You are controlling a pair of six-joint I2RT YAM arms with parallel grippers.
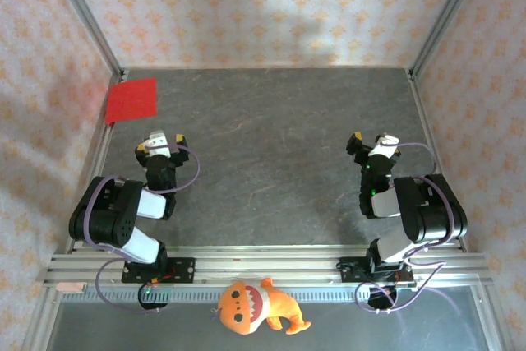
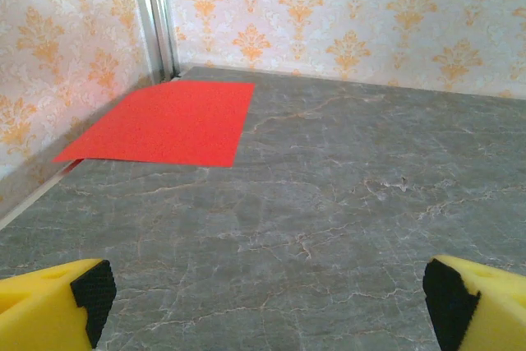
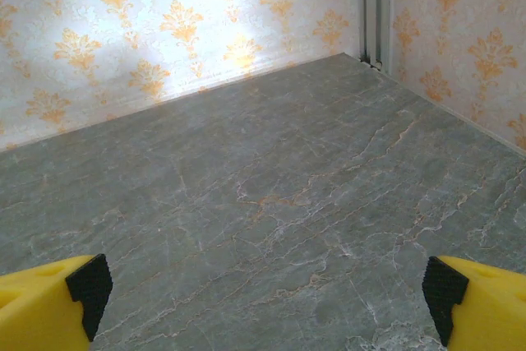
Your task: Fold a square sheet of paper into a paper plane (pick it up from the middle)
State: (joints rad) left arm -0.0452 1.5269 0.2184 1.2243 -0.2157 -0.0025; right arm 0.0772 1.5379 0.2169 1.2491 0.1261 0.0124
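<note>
Nearest you, on front rail between arm bases: orange plush toy with white teeth (image 1: 259, 307). Further in, your left gripper (image 1: 159, 140) stands with yellow fingers (image 2: 49, 297) spread fully, holding nothing, grey marbled table (image 1: 271, 145) bare under it. Your right gripper (image 1: 371, 142) is same: jaws wide apart, nothing held. Farthest, in far left corner, you see bright red square sheet of paper (image 1: 131, 100), flat on table, uncreased, close by left wall, well ahead of left gripper.

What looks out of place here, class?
The square sheet of paper lies tucked into the far left corner against the wall. An orange plush toy, unrelated to folding, lies off the table at the near edge.
</note>
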